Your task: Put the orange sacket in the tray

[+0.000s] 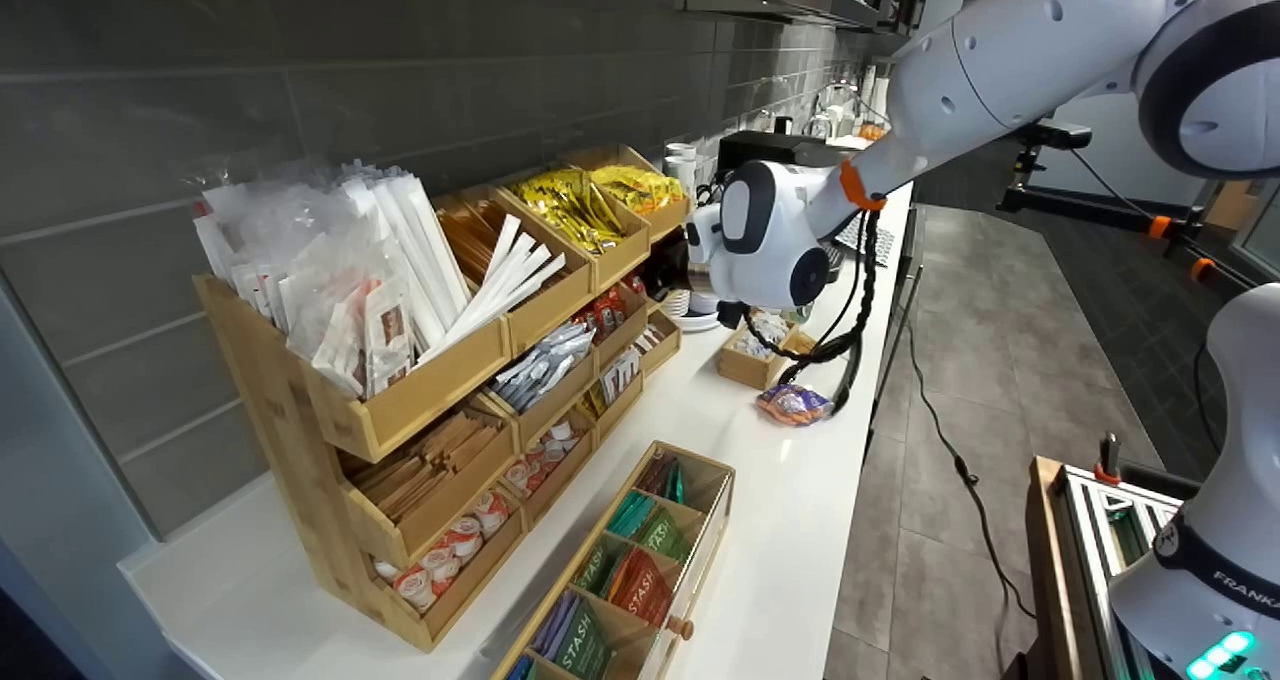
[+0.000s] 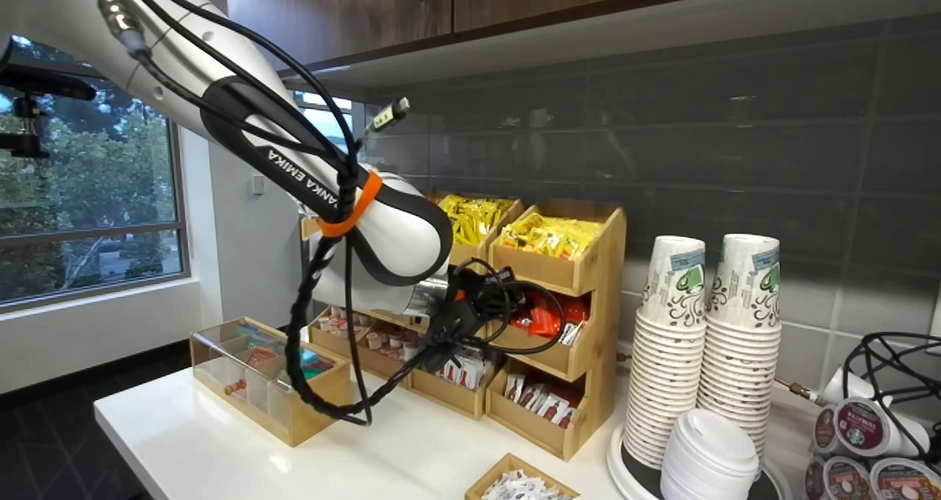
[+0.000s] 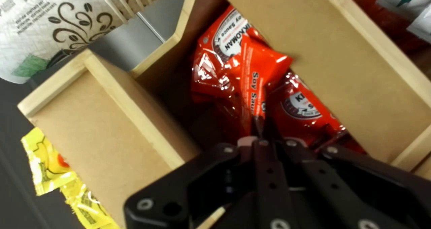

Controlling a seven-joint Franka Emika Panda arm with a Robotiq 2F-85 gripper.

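Orange-red soy sauce sachets lie in a wooden shelf bin [image 3: 316,50] in the wrist view. One orange sachet [image 3: 253,84] stands up among them, its lower end between the fingertips of my gripper [image 3: 269,142]. The gripper is nearly closed and appears shut on this sachet; the pinched part is dark and partly hidden. In an exterior view, red-orange sachets [image 2: 544,322] show behind the gripper and its cables. The fingertips are hidden in both exterior views. A small wooden tray [image 1: 745,368] with white packets stands on the counter; I cannot tell whether it is the task's tray.
A wooden tea box [image 1: 575,562] stands before the condiment shelf [image 2: 603,331]. Bin walls surround the gripper closely, with a yellow-packet bin [image 2: 533,265] above. Paper cup stacks [image 2: 669,368] stand beside the shelf. A purple-orange bag [image 1: 795,405] lies near the counter edge.
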